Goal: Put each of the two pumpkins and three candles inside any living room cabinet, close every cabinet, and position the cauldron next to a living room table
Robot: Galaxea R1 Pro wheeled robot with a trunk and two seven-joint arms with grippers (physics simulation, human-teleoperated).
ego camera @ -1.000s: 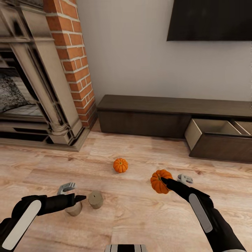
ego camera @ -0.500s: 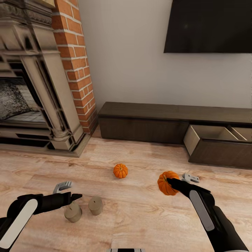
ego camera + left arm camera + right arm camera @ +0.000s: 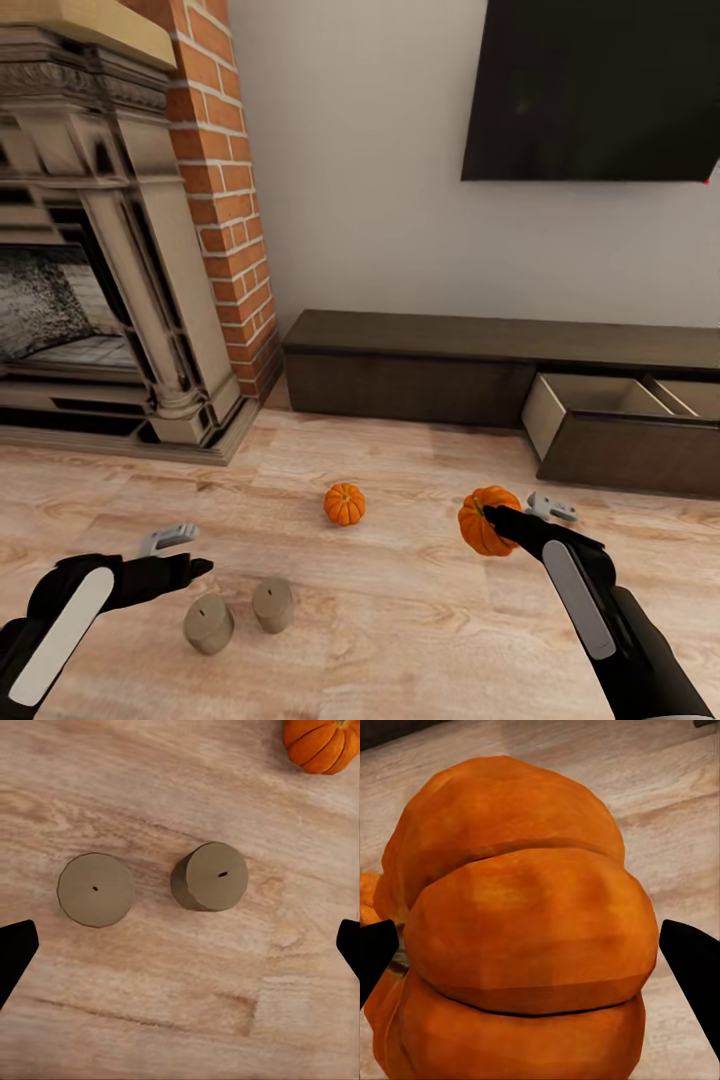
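Holding one pumpkin (image 3: 484,520) clear of the plank floor (image 3: 400,620), the right hand (image 3: 497,519) is seen pinching it across the ribbed belly; in the right wrist view the fruit (image 3: 521,937) sits between the two dark fingertips (image 3: 694,967).

Item, second pumpkin (image 3: 344,503): resting on the floor, well apart from the held one, in front of the cabinet (image 3: 500,370).

Item, two tan candles (image 3: 209,624) (image 3: 272,604): short cylinders standing upright just beside each other, wicks visible in the left wrist view (image 3: 96,889) (image 3: 211,876). No third candle is seen here.

Item, left hand (image 3: 170,560): spread, holding nothing, hovering near the candles.

Item, cabinet drawer (image 3: 610,400): pulled open, pale interior exposed, beyond the right hand.

Handling, judged: the pumpkin is taken to be light, rigid and smooth-skinned, so a grip across its widest ribs is preferred; the stem is considered too small for a hold. The candles are judged stiff and light, best taken around the side wall while upright, since a nudge could roll them.
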